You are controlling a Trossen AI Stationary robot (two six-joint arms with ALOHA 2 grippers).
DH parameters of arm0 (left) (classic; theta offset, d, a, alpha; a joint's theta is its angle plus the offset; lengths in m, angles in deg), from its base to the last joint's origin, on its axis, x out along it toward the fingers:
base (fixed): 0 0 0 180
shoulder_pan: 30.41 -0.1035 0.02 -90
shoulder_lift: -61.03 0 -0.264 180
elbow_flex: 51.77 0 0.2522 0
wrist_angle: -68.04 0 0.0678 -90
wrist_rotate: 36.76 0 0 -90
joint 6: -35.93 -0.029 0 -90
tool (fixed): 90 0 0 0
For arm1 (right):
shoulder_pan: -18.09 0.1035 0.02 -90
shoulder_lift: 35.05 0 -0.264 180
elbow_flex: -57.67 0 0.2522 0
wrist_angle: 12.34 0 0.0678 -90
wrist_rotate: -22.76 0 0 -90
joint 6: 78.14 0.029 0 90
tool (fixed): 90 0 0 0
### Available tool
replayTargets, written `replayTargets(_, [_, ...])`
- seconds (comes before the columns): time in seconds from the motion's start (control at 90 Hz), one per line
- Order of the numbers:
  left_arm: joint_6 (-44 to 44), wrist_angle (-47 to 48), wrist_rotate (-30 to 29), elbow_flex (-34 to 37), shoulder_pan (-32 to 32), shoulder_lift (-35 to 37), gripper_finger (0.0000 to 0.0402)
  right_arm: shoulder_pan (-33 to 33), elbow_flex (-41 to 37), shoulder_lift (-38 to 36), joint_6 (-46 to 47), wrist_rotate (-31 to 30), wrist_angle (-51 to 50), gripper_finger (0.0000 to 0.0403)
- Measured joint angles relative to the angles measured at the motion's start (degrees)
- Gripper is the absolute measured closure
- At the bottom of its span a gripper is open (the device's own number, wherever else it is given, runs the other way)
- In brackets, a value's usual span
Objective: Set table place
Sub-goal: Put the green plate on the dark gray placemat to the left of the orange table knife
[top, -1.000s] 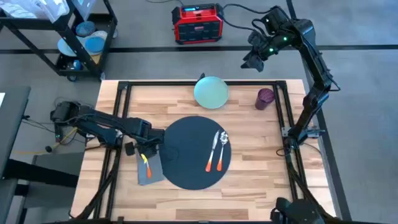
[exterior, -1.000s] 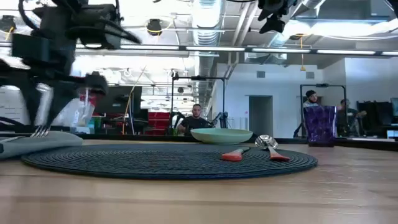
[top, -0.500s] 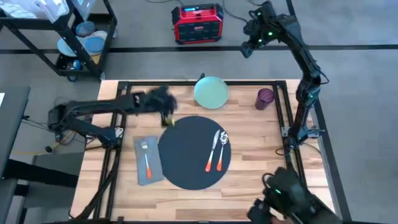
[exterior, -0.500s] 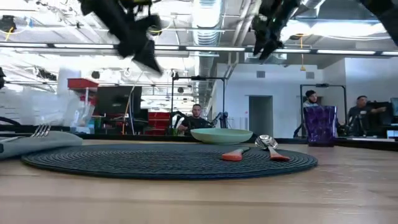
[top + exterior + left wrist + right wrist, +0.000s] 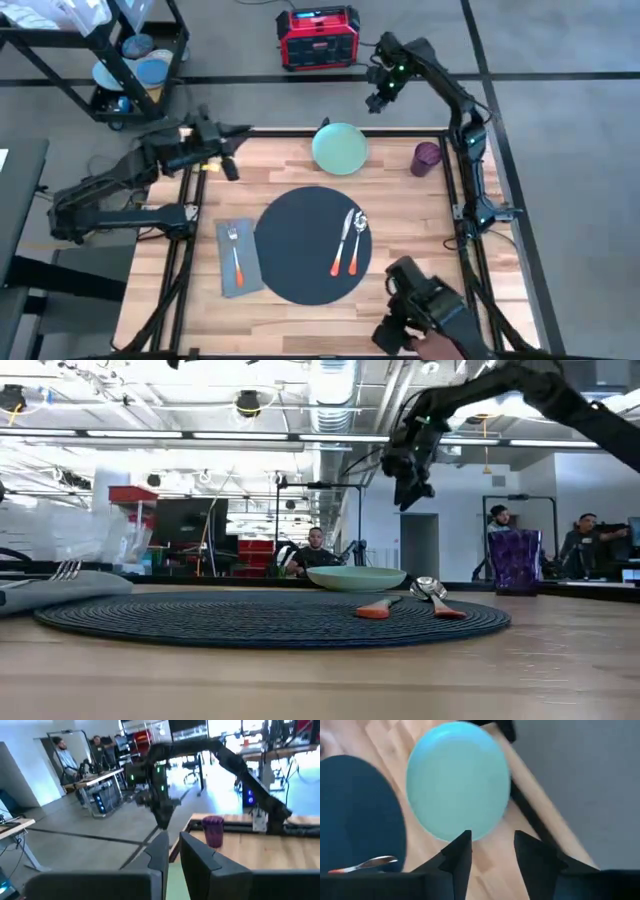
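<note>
Round dark placemat [image 5: 310, 245] flat at bench [image 5: 400, 270] centre, knife and spoon [image 5: 352, 238] on it. Green plate [image 5: 339, 148] at far edge. Right hand [image 5: 379, 98] above plate, fingers apart, empty. Left hand [image 5: 228, 158] over far-left corner, fingers slightly apart, empty.

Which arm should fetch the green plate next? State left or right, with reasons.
Right, probably. The right gripper hangs open just beyond the green plate, which fills its wrist view. The left gripper hovers over the table's far-left corner, farther off.
</note>
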Motion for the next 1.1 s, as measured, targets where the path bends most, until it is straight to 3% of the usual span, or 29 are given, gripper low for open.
replayTargets(0.267, [4.78, 6.18, -0.04, 0.07, 0.02, -0.39, 0.0375, 3.30, -0.04, 7.70, 2.25, -1.80, -1.31, 0.0269])
replayTargets(0.622, [6.14, 8.47, -0.11, 0.13, 1.20, -1.70, 0.0375, 5.35, 0.02, 9.00, -0.16, -12.29, 8.81, 0.0280])
replayTargets(1.1, [6.84, 11.94, -0.15, 0.13, 2.38, -1.69, 0.0375, 3.46, -0.25, 12.35, 2.03, -8.61, 7.46, 0.0280])
